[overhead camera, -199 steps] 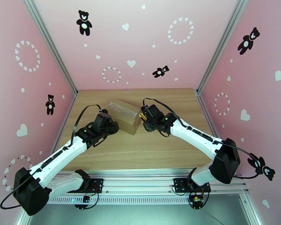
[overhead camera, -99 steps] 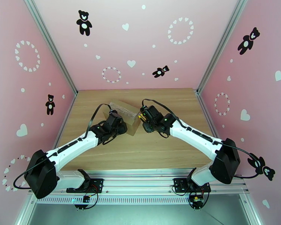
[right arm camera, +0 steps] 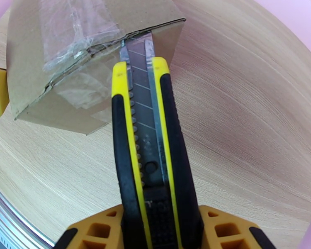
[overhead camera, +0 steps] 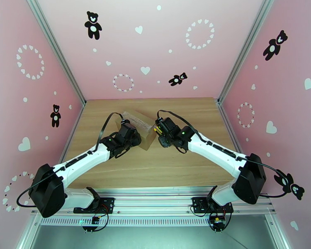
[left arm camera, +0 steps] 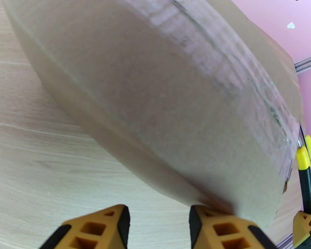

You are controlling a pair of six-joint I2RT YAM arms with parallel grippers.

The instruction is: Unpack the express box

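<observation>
Now, knife (right arm camera: 149, 133) at express box (right arm camera: 39, 59) edge

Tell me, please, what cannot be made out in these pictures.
Express box contents: right wrist view, closed flaps hide them.
Utility knife tip: right wrist view, unclear whether it pierces the box.
Left end effector: left wrist view, blur hides any contact with the box.

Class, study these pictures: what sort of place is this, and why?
Probably a robot test booth: pink panel walls printed with bears and hearts, silver aluminium frame struts, and two white arms bolted beside a light wooden table.
</observation>
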